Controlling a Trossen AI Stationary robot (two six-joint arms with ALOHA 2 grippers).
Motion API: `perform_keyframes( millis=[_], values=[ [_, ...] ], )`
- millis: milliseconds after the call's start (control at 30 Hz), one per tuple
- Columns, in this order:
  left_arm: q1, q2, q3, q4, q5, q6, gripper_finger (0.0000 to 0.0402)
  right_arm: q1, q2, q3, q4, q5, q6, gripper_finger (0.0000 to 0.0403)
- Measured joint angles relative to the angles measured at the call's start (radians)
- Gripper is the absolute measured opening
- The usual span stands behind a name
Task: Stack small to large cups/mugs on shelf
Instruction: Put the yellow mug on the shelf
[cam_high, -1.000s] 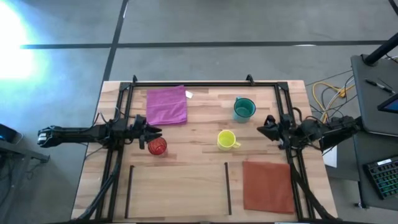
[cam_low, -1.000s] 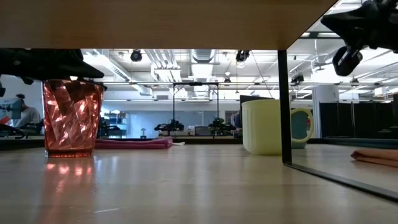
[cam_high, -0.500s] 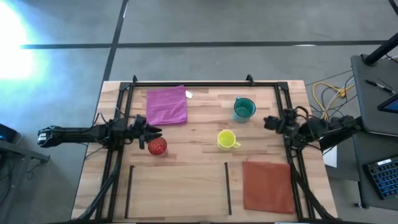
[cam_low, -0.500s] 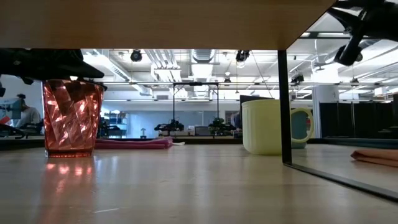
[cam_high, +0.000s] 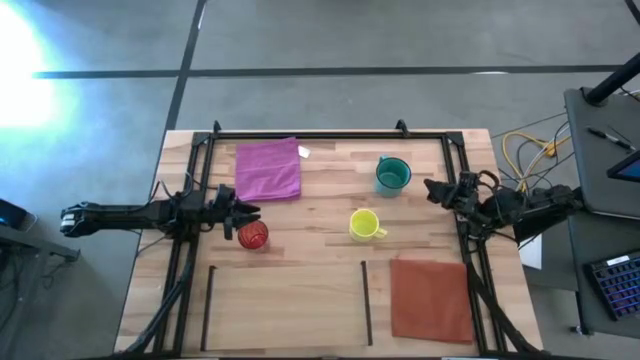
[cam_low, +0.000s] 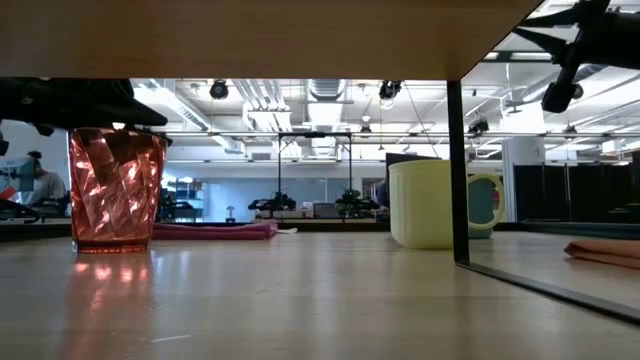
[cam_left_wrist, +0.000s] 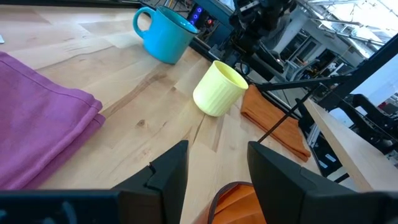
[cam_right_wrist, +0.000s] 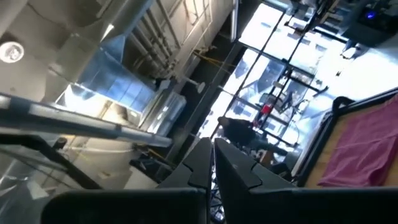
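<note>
Faceted red cup (cam_high: 252, 235) upright near bench (cam_high: 330, 300) left edge, nothing visible inside; left hand (cam_high: 243, 217) fingers apart above it. Right hand (cam_high: 432, 189) pinched together.

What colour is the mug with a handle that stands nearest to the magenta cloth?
The mug is yellow, best seen in the high view.

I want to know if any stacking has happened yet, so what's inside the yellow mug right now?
Nothing shows inside the yellow mug; from above its inside looks plain yellow. The left wrist view sees its outside and only part of its inner wall, so the bottom is not fully confirmed.
</note>
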Motion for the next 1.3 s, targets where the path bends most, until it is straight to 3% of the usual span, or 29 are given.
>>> perform_keyframes(
  millis=[267,467,567,700,867,1000,1133,1200,1300],
  values=[
    [0.0,0.0,0.0,0.001,0.0,0.0,0.0151,0.0,0.021,0.0,0.004,-0.145,-0.038,0.0013],
    [0.0,0.0,0.0,0.001,0.0,0.0,0.0151,0.0,0.028,0.0,-0.017,-0.154,-0.113,0.0014],
    [0.0,0.0,0.0,0.001,0.0,0.0,0.0151,-0.003,0.057,0.025,-0.131,-0.154,-0.087,0.0032],
    [0.0,0.0,0.0,0.001,0.0,0.0,0.0151,-0.011,0.138,0.156,-0.406,-0.154,-0.043,0.0092],
    [0.0,0.0,0.0,0.001,0.0,0.0,0.0151,-0.011,0.309,0.426,-0.726,-0.127,-0.204,0.0178],
    [0.0,0.0,0.0,0.001,0.0,0.0,0.0151,-0.04,0.509,0.654,-1.137,-0.065,-0.17,0.0212],
    [0.0,0.0,0.0,0.001,0.0,0.0,0.0151,-0.115,0.748,0.801,-1.392,-0.229,0.019,0.0223],
    [0.0,0.0,0.0,0.0,0.0,0.0,0.0151,-0.148,0.868,0.847,-1.404,-0.321,0.065,0.0224],
    [0.0,0.0,0.0,0.0,0.0,0.0,0.0151,-0.182,1.037,0.92,-1.412,-0.368,0.066,0.0224]
  ],
)
